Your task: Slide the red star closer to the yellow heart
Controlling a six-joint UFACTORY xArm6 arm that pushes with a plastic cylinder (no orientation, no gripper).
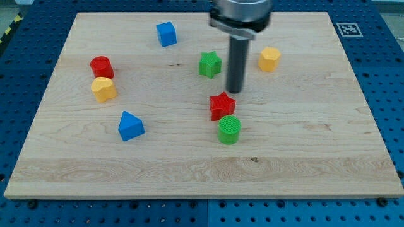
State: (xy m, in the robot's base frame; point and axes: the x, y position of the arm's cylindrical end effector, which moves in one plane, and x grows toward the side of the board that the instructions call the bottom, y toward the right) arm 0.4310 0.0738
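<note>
The red star (221, 105) lies a little right of the board's middle. My tip (234, 92) stands just above and slightly right of it, close to its upper right edge; I cannot tell whether they touch. There are two yellow blocks: one (103, 89) at the view's left, just below a red cylinder (101, 66), and one (269, 58) at the upper right of my rod. The left one is the heart. A green cylinder (229, 129) sits against the red star's lower right.
A green star (210, 64) lies just left of my rod. A blue cube (166, 34) is near the top edge and a blue triangular block (130, 125) is at the lower left. The wooden board (315, 157) rests on a blue perforated table.
</note>
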